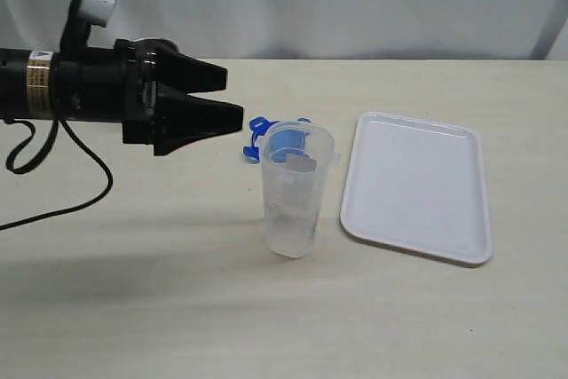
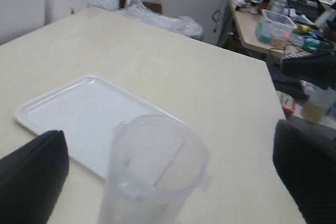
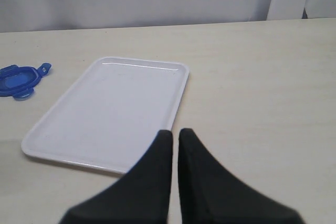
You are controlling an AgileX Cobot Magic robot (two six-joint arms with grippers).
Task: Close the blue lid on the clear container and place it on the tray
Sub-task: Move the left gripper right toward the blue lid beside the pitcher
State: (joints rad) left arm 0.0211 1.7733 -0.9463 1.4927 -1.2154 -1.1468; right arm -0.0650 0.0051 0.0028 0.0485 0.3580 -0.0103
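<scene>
Blue plastic is not yet where it belongs. The blue lid [image 1: 258,127] lies flat on the counter [image 1: 133,308], just behind the clear container [image 1: 293,197] near the middle of the exterior view, and I see it partly through the container's wall. I cannot tell whether the two touch. The container stands upright with its mouth uncovered, close to the left edge of the tray [image 1: 417,130] but on the counter, not on the tray. The tray fills the right of that view and has nothing on it.

By my judgement none of the task is done. The lid has to be picked up, set on the mouth and snapped shut, and then the closed container has to be moved onto the tray.

The left arm [image 1: 89,90] reaches in from the left edge of the exterior view. The left jaws are spread wide and hold nothing. They point at the container from a little way off, and in the left wrist view its open rim [image 2: 157,150] sits between the two black tips. The right jaws do not appear in the exterior view. In the right wrist view they are pressed together with nothing between them, above the near edge of the tray.

Counting: one lid, one container and one tray. Two sets of jaws show across the views, but only one arm is in the exterior view.
</scene>
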